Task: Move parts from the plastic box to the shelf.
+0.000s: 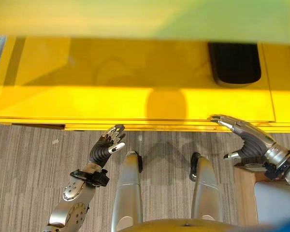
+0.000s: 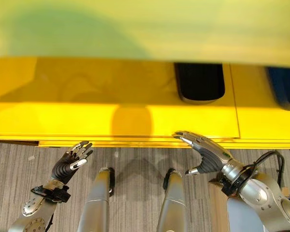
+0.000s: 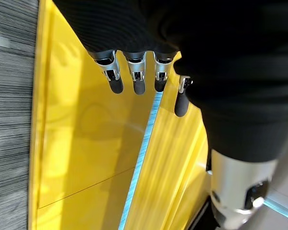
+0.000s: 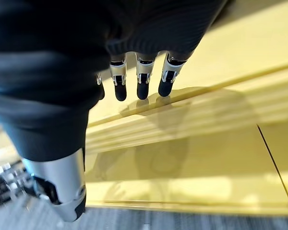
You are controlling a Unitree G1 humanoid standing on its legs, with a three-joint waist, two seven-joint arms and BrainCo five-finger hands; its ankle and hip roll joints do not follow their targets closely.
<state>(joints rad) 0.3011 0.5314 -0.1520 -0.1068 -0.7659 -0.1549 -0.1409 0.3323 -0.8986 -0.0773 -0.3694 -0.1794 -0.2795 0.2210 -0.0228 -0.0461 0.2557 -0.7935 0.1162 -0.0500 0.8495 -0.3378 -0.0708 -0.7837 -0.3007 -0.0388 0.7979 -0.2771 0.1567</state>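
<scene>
Grey striped carpet floor (image 1: 29, 174) lies closest, below the front edge of the yellow shelf (image 1: 111, 101). Over it the left robot hand (image 1: 106, 145) hovers just short of that edge, palm turned inward toward the other hand, its fingers (image 3: 137, 76) straight and loosely spread with the thumb apart; it holds nothing and touches nothing. Its wrist view shows the dark fingertips lined up in front of the yellow shelf boards.

On the other side, the right robot hand (image 2: 205, 152) reaches to the shelf's front lip, fingers (image 4: 144, 79) extended and relaxed, the tips resting on or just above the yellow edge; from these views I cannot tell whether they make contact. Its thumb points down and away from the fingers. This robot hand is also empty.

Further back on the yellow shelf board lies 1 smooth black part (image 2: 200, 82), right of centre and well apart from both robot hands. A second dark part (image 2: 285, 87) shows at the right border of the right eye view, partly cut off. An upper yellow shelf level (image 1: 135, 17) overhangs the top of the scene.
</scene>
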